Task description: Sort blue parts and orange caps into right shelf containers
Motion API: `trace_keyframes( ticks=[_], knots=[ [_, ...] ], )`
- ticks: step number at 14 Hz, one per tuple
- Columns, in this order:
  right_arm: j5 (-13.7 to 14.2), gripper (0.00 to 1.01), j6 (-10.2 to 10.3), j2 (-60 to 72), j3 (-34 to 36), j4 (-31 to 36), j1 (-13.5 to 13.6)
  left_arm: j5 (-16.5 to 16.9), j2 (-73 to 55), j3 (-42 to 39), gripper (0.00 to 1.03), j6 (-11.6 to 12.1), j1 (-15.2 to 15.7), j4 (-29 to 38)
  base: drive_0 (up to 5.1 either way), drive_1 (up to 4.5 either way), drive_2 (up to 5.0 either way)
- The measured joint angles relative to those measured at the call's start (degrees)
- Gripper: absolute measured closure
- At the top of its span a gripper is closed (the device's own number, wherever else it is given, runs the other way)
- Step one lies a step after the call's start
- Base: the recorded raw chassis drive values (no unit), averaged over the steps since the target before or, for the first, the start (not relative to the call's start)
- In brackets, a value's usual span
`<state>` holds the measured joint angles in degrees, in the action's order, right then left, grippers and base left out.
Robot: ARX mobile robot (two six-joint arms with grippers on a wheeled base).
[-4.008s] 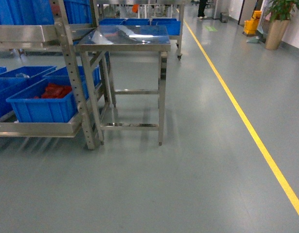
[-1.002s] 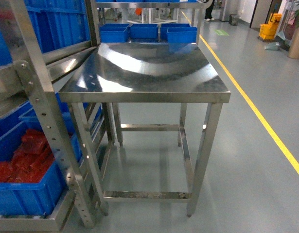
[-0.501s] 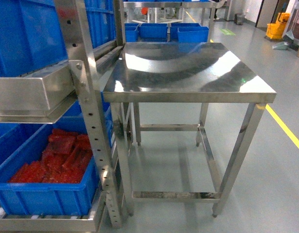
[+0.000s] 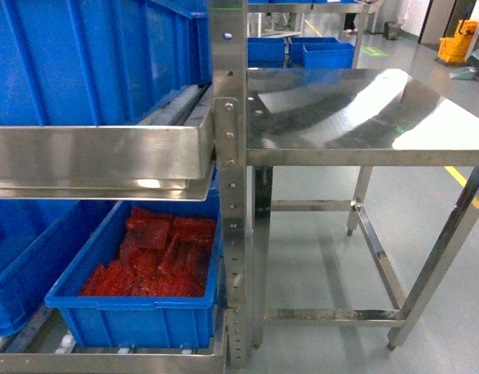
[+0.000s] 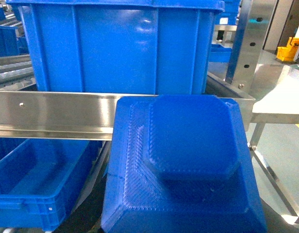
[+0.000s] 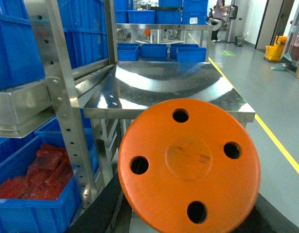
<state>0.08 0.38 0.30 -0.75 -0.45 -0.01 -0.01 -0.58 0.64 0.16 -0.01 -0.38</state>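
My left arm carries a blue part (image 5: 181, 165) and my right an orange cap (image 6: 189, 165); both grippers' fingers show in part, closed on what they hold. Since half a second ago the base has swung left: the crate (image 4: 142, 300) of red pieces now sits close, the steel table (image 4: 364, 109) beyond. Approach nearly complete, I judge.

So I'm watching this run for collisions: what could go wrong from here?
The orange cap fills much of the right wrist view and the blue part much of the left, so each camera shows only some of what lies below. The upper shelf rail sits close ahead of the blue part and may catch it. The steel table stands near the rack upright, leaving little room.
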Motion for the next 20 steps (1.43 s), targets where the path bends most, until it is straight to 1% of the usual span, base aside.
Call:
trace_keyframes(
  ticks=[20],
  knots=[
    [-0.1, 0.58, 0.0, 0.0, 0.0, 0.3, 0.0, 0.0, 0.0, 0.0, 0.61, 0.0, 0.0, 0.1, -5.1, 2.36, 2.4]
  ],
)
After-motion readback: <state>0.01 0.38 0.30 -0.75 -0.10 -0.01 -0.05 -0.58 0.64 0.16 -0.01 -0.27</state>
